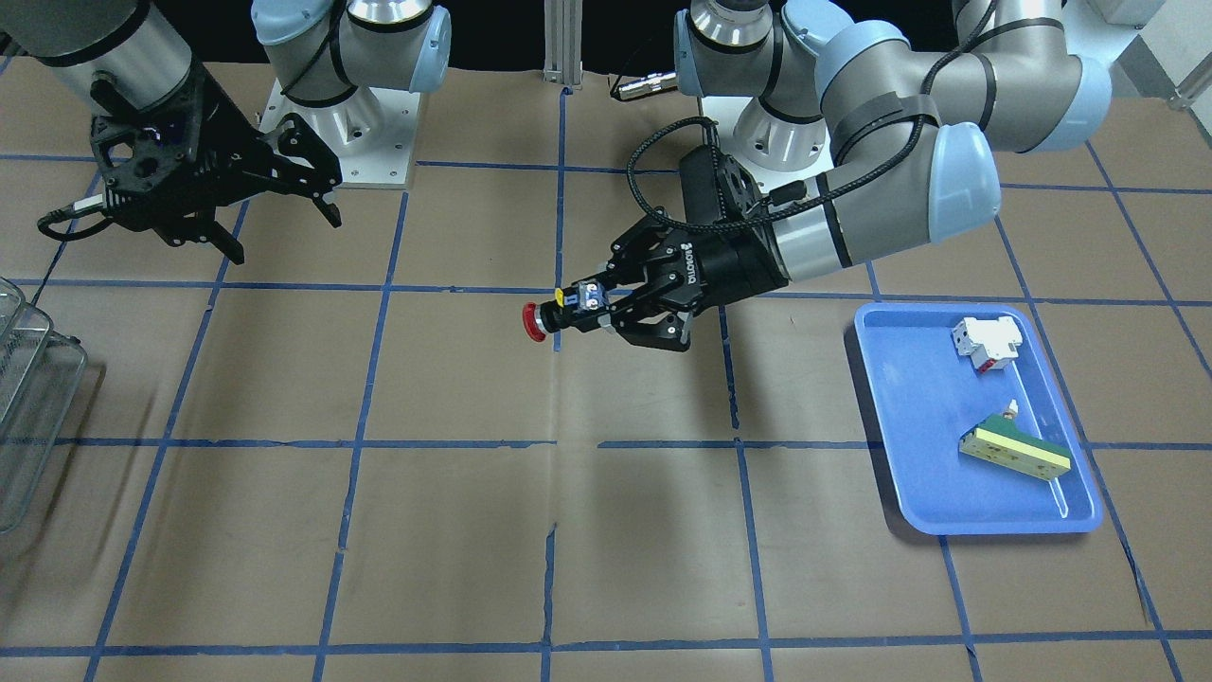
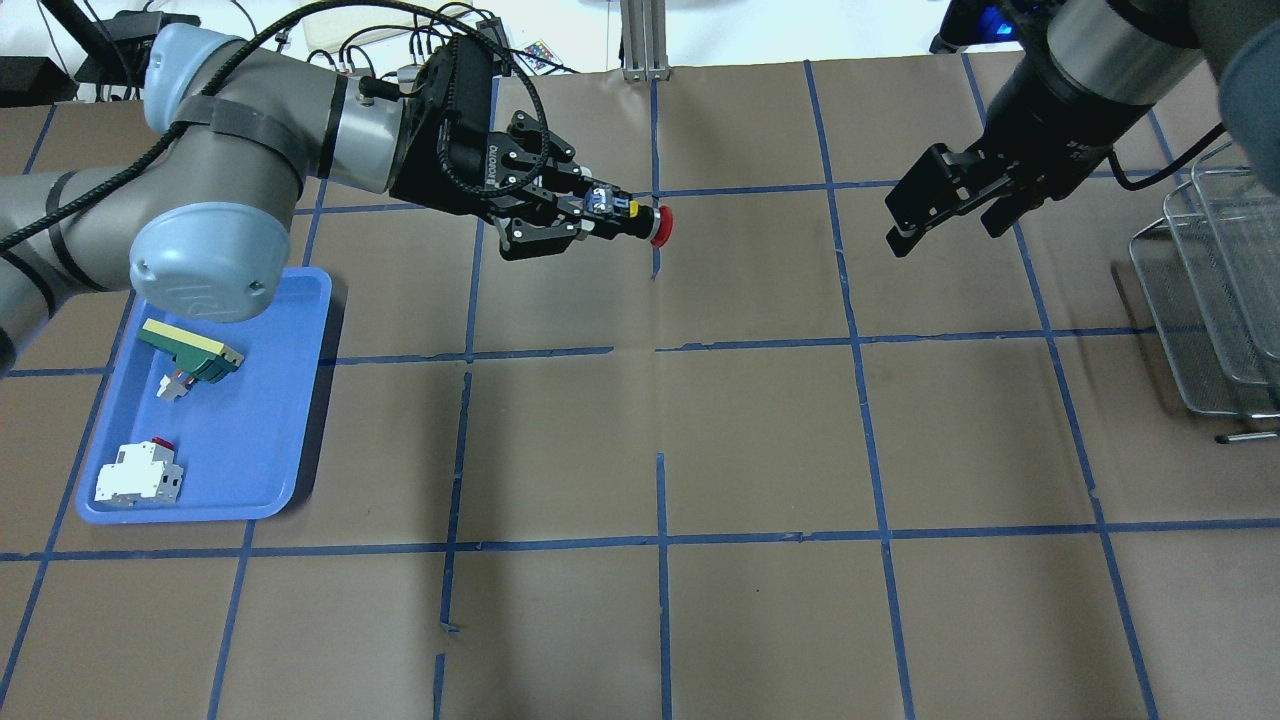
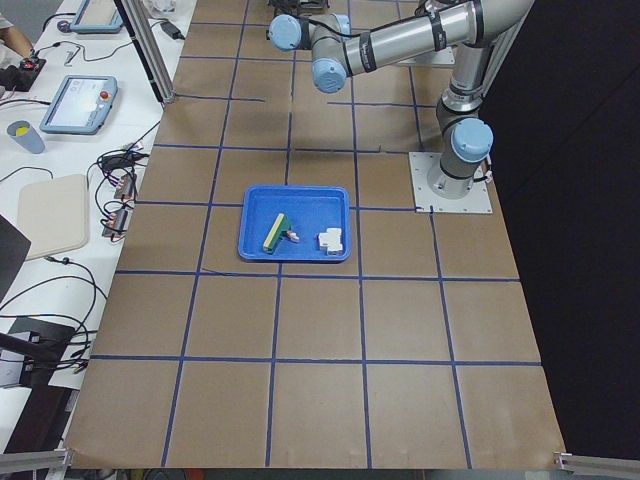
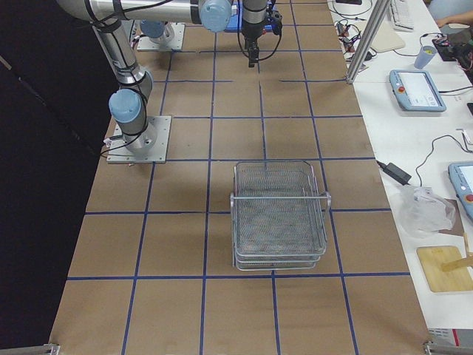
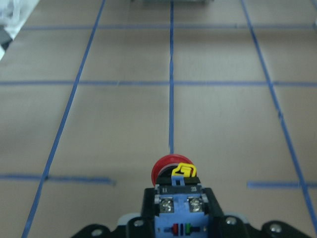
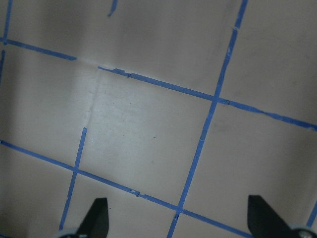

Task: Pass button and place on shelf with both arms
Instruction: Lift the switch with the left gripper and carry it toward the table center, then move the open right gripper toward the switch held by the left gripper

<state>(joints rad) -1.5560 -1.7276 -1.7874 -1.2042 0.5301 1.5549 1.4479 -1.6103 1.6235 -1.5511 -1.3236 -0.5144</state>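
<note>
My left gripper (image 2: 600, 212) is shut on the button (image 2: 632, 218) and holds it above the table's middle, tilted, with the red cap pointing down toward my right arm. The button also shows in the front view (image 1: 559, 317) in the left gripper (image 1: 595, 305), and close up in the left wrist view (image 5: 174, 173). My right gripper (image 2: 940, 225) is open and empty, well apart from the button; in the front view it (image 1: 284, 218) hangs at the upper left. The right wrist view shows its fingertips (image 6: 96, 215) wide apart over bare table. The wire-mesh shelf (image 2: 1215, 300) stands at the right edge.
A blue tray (image 2: 285, 400) lies under my left arm and holds a white-and-red switch block (image 2: 138, 480) and a yellow-green flat block (image 2: 190, 350). The shelf also shows in the front view (image 1: 28, 398) and the exterior right view (image 4: 279, 214).
</note>
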